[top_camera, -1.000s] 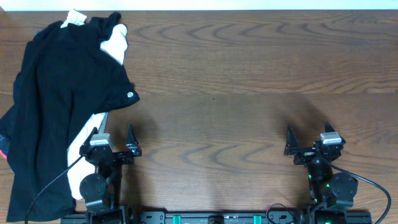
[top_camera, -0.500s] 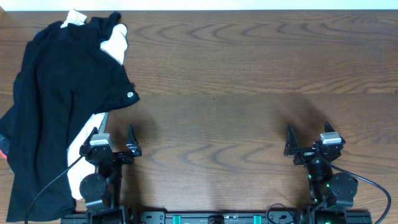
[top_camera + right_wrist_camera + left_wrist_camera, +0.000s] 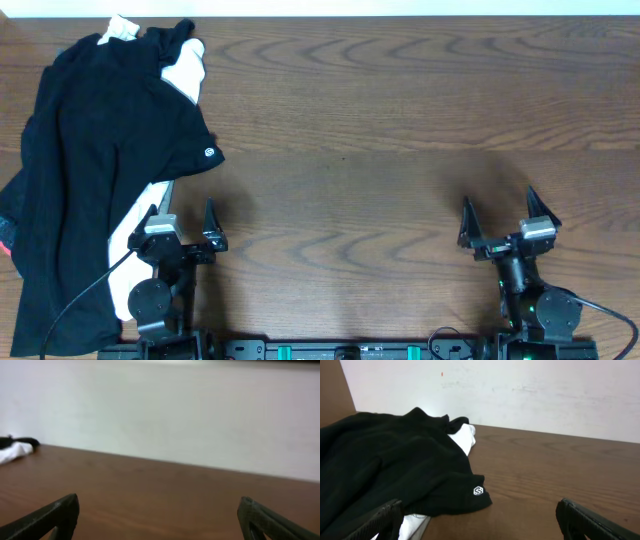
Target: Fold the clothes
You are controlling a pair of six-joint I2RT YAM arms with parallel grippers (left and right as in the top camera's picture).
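A pile of clothes lies at the table's left. On top is a black shirt [image 3: 100,170] with a small white round logo [image 3: 210,152], also in the left wrist view [image 3: 385,475] with the logo [image 3: 478,491]. A cream-white shirt [image 3: 188,70] shows under it, also in the left wrist view [image 3: 462,440]. A red-pink hem [image 3: 5,243] peeks out at the far left edge. My left gripper [image 3: 181,222] is open and empty, just right of the pile's lower part. My right gripper [image 3: 500,215] is open and empty over bare table at the right.
The brown wooden table [image 3: 400,120] runs to a pale wall [image 3: 520,390] at the back. In the right wrist view a bit of white and black cloth [image 3: 15,447] shows far left.
My right gripper has tilted or lifted slightly; its fingers look a little wider apart. The left arm and the clothes have not moved.
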